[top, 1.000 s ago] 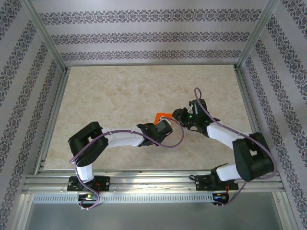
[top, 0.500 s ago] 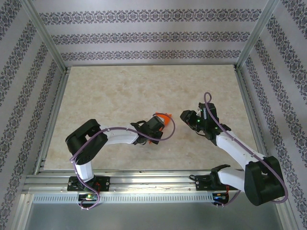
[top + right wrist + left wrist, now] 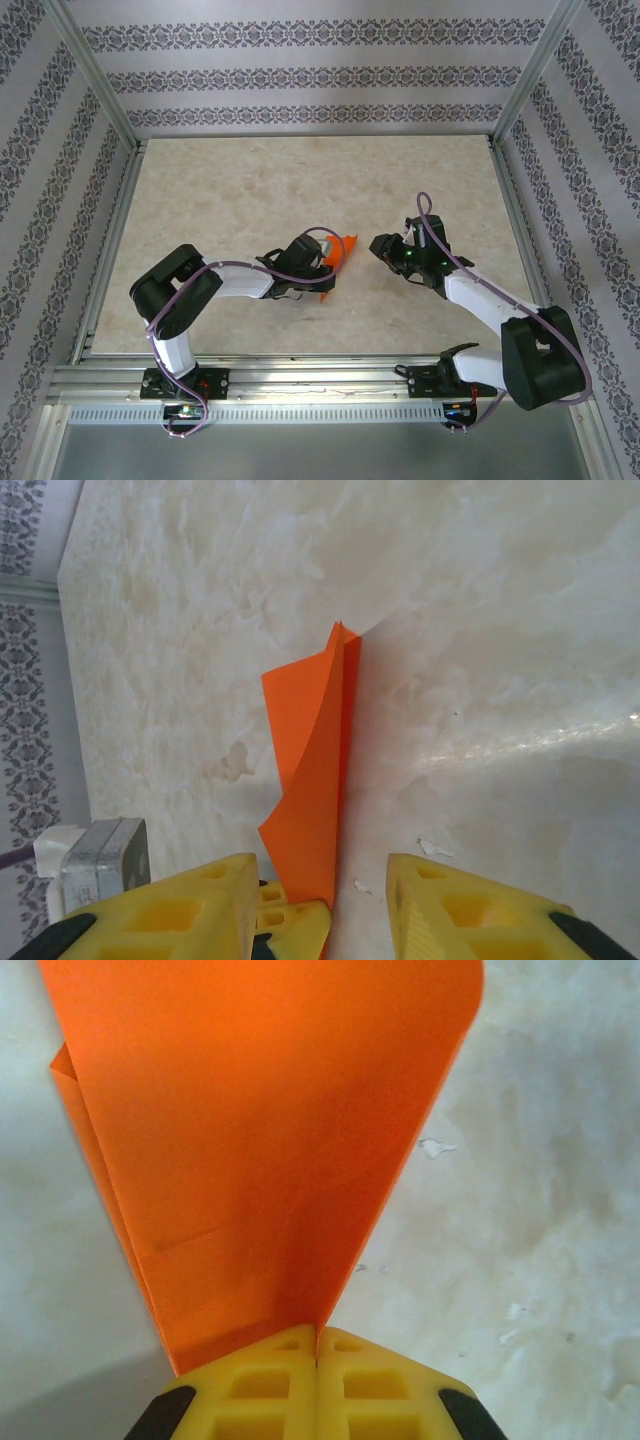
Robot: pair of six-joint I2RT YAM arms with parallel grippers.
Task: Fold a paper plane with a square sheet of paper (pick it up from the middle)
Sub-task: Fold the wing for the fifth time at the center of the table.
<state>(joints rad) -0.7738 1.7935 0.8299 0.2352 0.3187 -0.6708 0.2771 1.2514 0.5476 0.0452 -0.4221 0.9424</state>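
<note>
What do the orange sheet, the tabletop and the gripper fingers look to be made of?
The orange sheet looks like thin matte paper: sharp creases, layered edge. The tabletop is hard and glossy, with marble patterning and soft reflections; whether it is stone or laminate is unclear. The fingers of the left gripper look like yellow moulded plastic with recessed pockets.

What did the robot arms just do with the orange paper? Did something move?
The right arm pulled back toward its own side, away from the folded orange paper; its jaws now stand open, apart from the paper. The left arm turned its gripper. Same as before: the left jaws stay shut on the paper, holding it just above the table.
</note>
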